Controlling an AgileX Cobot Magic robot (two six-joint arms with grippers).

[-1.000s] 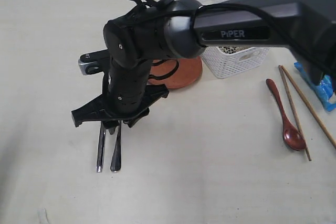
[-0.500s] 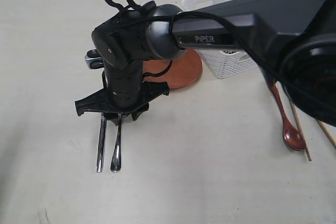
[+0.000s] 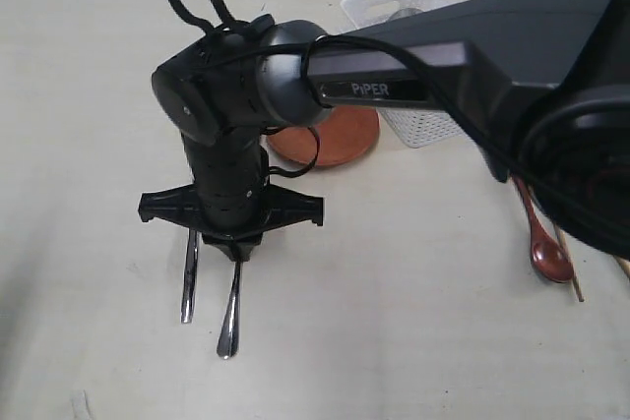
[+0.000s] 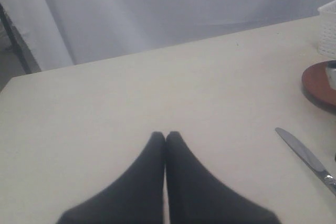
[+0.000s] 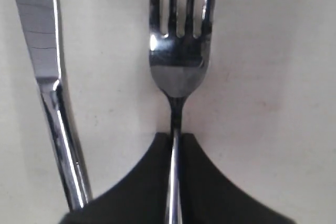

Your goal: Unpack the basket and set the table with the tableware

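Right claw point(image 5: 176, 137): shut hard, both fingers pinching the thin neck of the fork point(image 5: 178, 66) just behind the tines.
Fork: lay lengthwise under the claw, its handle running out past the fingers in the exterior view. Could not tell whether it rested on the table point(image 3: 413, 322) or sat a shade off it.
Knife point(image 5: 54, 98): flat on the table just beside the fork, roughly parallel to it and not touching it. No finger was on it.
Right arm point(image 3: 472, 56): reached across the middle to the left part of the table, wrist pointing straight down over the cutlery.
Left claw point(image 4: 165, 137): fingertips pressed together with nothing between them, high over bare tabletop, well apart from the knife.
Plate point(image 3: 345, 140): reddish-brown, on the table behind the right wrist and partly hidden by it.
Basket point(image 3: 428, 125): white lattice, beside the plate at the far side of the table, largely covered by the arm.
Spoon point(image 3: 549, 255): dark red, on the table at the right, bowl toward the near edge.
Chopsticks point(image 3: 575, 284): only a short brown length showed beside the spoon's bowl.
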